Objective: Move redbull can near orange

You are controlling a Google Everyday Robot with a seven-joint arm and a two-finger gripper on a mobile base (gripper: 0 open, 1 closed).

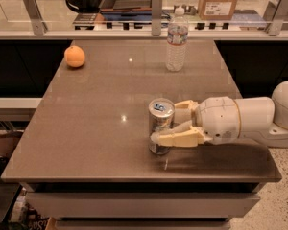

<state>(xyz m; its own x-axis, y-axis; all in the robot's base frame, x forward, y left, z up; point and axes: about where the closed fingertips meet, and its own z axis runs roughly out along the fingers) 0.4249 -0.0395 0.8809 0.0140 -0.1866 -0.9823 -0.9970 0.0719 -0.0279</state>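
Cream-coloured and smooth, the tool (pixel 167 122) reaches in from 3 o'clock, its two tapered fingers (pixel 177 138) set narrow around the redbull can (pixel 161 114) and seemingly pressing its sides. That slim silver-and-blue metal cylinder stands upright toward 5 o'clock on the glossy brown bench (pixel 86 128). A round, matte orange (pixel 75 56) sits well apart at 10 o'clock. A clear, ribbed, capped water bottle (pixel 176 40) stands at 12.

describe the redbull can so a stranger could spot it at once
On the brown table, look near the front edge. The redbull can stands upright there, clasped by the gripper from the right. It is silver metal, unlike the clear water bottle and orange farther back.
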